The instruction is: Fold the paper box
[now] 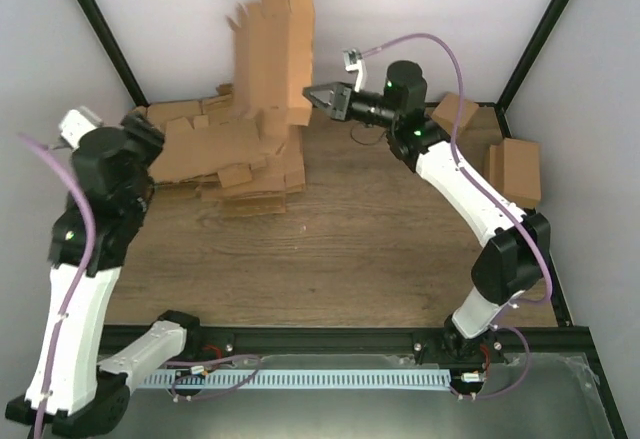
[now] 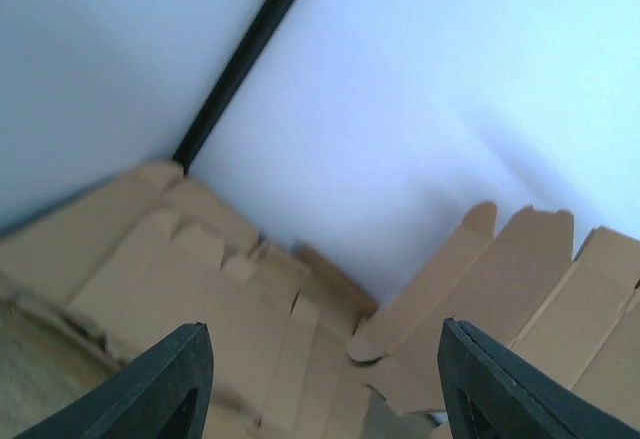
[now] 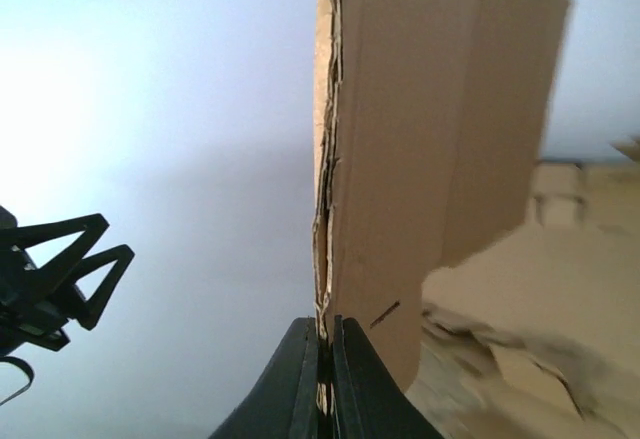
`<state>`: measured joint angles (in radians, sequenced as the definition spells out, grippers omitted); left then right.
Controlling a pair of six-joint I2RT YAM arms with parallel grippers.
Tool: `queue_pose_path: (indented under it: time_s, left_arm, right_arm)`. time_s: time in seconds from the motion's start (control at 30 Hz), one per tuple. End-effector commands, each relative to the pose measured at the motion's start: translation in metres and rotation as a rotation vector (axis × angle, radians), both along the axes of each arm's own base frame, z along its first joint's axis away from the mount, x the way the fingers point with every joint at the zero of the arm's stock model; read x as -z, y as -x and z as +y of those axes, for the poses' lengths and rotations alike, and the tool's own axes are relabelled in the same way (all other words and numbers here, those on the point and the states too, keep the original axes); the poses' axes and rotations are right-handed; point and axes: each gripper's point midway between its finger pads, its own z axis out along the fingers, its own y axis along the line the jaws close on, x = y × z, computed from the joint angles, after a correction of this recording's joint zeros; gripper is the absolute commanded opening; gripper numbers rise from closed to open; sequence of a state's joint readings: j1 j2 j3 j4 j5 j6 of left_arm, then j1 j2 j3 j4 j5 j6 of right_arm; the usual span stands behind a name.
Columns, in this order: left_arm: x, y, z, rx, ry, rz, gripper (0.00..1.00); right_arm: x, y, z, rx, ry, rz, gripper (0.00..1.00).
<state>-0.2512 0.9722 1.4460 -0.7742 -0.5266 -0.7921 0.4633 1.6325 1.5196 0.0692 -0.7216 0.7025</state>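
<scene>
Paper box point(image 1: 272, 54) stands upright, long axis vertical
Right gripper point(image 1: 318, 97) pinches its edge; left gripper point(image 2: 325, 359) gapes, farther off.

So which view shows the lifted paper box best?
Top external: the whole paper box, upright, pinched by the right gripper. Right wrist sees it edge-on; left wrist catches only some tabbed flaps, probably its.
</scene>
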Motion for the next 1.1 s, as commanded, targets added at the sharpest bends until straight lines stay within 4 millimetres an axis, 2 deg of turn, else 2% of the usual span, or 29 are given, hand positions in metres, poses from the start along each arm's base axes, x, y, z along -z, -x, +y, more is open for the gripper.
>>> queue_pose_path:
  time_s: [0.0,0.07,0.13,0.17,0.3,0.37,0.47,0.53,0.57,0.67,0.73,0.83,0.97,1.07]
  left_arm:
    - [-0.040,0.038,0.027,-0.077,-0.154,-0.054,0.65]
    - [-0.045,0.042,0.029,-0.078,-0.167,-0.065,0.66]
    - [-0.038,0.039,0.027,-0.067,-0.174,-0.038,0.66]
    - [-0.031,0.035,0.024,-0.053,-0.178,-0.018,0.66]
    - [0.005,0.011,-0.001,0.072,-0.158,0.082,0.66]
    - [0.024,0.001,-0.016,0.153,-0.145,0.137,0.66]
    - [0.058,-0.008,-0.037,0.273,-0.143,0.226,0.65]
    - [0.089,-0.012,-0.055,0.384,-0.153,0.299,0.65]
    - [0.111,-0.013,-0.072,0.487,-0.144,0.339,0.65]
    - [0.161,-0.011,-0.111,0.721,-0.110,0.392,0.67]
    - [0.188,-0.007,-0.132,0.841,-0.070,0.397,0.69]
    - [0.212,-0.011,-0.149,0.938,-0.041,0.391,0.72]
    - [0.229,-0.017,-0.168,1.055,-0.038,0.413,0.81]
    - [0.233,-0.022,-0.178,1.116,-0.057,0.417,0.87]
  right_arm:
    - [-0.052,0.021,0.028,-0.102,-0.060,-0.114,0.02]
    - [-0.046,0.010,0.031,-0.072,-0.072,-0.066,0.02]
    - [-0.026,-0.006,0.036,-0.048,-0.059,0.019,0.03]
    - [-0.010,-0.014,0.043,-0.058,-0.053,0.066,0.03]
    - [0.042,-0.021,0.068,-0.051,0.011,0.182,0.05]
    - [0.072,-0.015,0.075,-0.026,0.065,0.235,0.06]
    - [0.128,0.003,0.074,0.023,0.135,0.326,0.11]
    - [0.172,0.019,0.069,0.050,0.185,0.403,0.12]
    - [0.191,0.025,0.066,0.061,0.203,0.436,0.13]
    - [0.232,0.037,0.057,0.089,0.254,0.481,0.13]
    - [0.248,0.040,0.053,0.099,0.280,0.487,0.12]
    - [0.259,0.044,0.052,0.080,0.305,0.485,0.14]
    - [0.250,0.055,0.052,0.027,0.264,0.433,0.31]
    - [0.240,0.064,0.053,-0.018,0.222,0.380,0.35]
